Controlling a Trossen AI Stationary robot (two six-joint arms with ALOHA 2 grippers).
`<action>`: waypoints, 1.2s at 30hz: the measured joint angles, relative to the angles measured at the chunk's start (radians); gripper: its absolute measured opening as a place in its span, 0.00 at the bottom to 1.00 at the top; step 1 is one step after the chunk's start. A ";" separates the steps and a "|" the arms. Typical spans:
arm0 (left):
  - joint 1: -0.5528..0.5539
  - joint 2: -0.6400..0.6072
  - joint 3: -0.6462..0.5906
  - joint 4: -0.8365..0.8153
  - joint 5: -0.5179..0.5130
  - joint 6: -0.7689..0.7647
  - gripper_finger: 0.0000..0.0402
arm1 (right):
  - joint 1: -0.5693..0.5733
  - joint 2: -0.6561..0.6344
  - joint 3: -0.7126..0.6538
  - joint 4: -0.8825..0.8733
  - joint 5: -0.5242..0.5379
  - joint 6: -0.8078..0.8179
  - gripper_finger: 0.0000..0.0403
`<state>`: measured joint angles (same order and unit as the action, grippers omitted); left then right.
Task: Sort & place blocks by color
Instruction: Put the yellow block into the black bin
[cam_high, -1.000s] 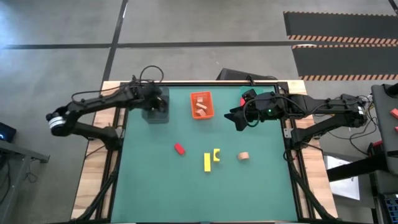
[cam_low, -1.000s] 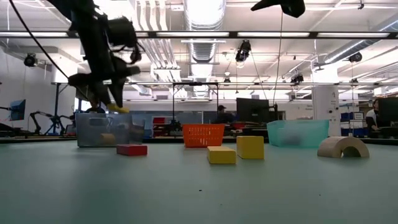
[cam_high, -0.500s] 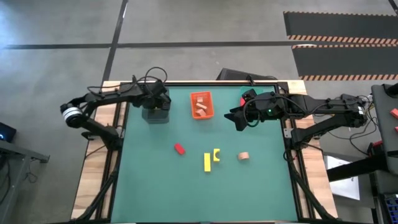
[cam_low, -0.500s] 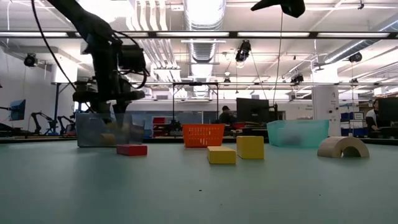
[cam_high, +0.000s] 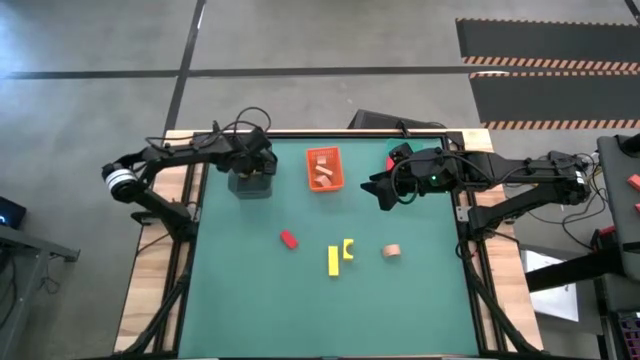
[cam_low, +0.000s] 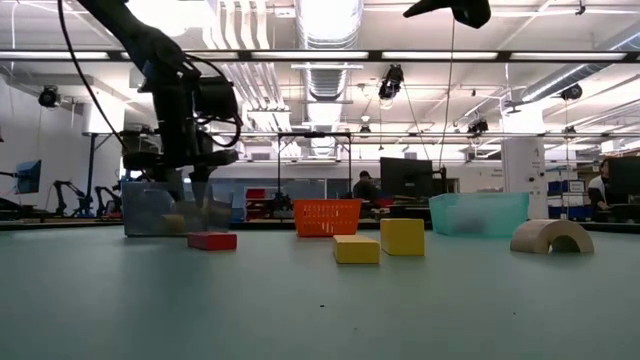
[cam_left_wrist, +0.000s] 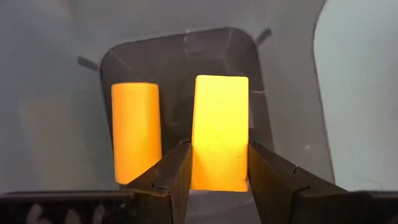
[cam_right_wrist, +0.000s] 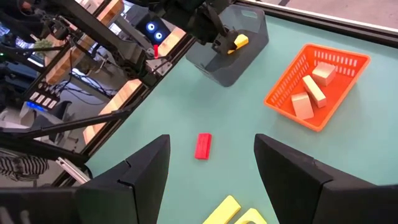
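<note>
One yellow block is pinched between the jaws of the left gripper inside the dark grey tray, beside one yellow block lying there. Three tan blocks are held in the orange tray. On the green table are counted one red block, two yellow blocks and one tan arch. The right gripper is held spread above the table.

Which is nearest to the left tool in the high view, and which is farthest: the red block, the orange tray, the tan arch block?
From the left tool:
1. Orange tray, beside it, along the far edge.
2. Red block, left of table centre.
3. Tan arch block, on the right half.
</note>
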<state>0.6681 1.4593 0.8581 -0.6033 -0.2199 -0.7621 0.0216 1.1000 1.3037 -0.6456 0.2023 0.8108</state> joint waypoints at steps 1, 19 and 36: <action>0.003 0.000 0.000 0.001 -0.004 -0.017 0.30 | 0.000 0.000 0.000 0.000 0.000 0.000 0.56; 0.015 -0.007 0.000 0.000 0.001 -0.070 0.52 | 0.000 0.000 0.000 0.000 0.000 0.020 0.56; -0.055 -0.258 0.001 -0.009 0.063 0.018 0.54 | 0.000 0.065 0.000 -0.003 -0.116 0.134 0.56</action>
<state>0.6127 1.2018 0.8589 -0.6122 -0.1571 -0.7443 0.0219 1.1655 1.3037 -0.6490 0.0859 0.9444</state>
